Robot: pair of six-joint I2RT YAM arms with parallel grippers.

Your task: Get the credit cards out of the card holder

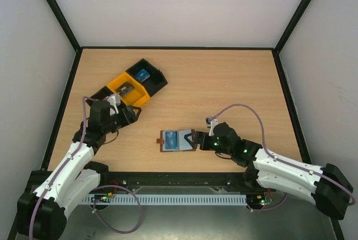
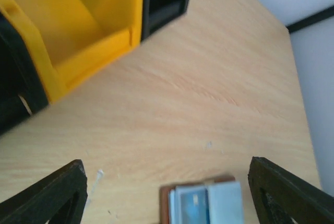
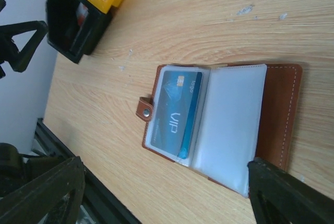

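Brown leather card holder (image 3: pixel 219 127) open flat on worktop, just ahead of right gripper (image 1: pixel 196 139), its jaws wide and empty. Blue card (image 3: pixel 177 114) in far pocket. Left gripper (image 2: pixel 166 164) wide, empty, beside yellow tray (image 2: pixel 78 36). Extraction step; likely needs holder pinned, card pinched and slid out.

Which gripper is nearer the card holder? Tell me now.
Right. The right gripper is at the card holder's right edge; the left gripper is well away, up-left by the yellow tray.
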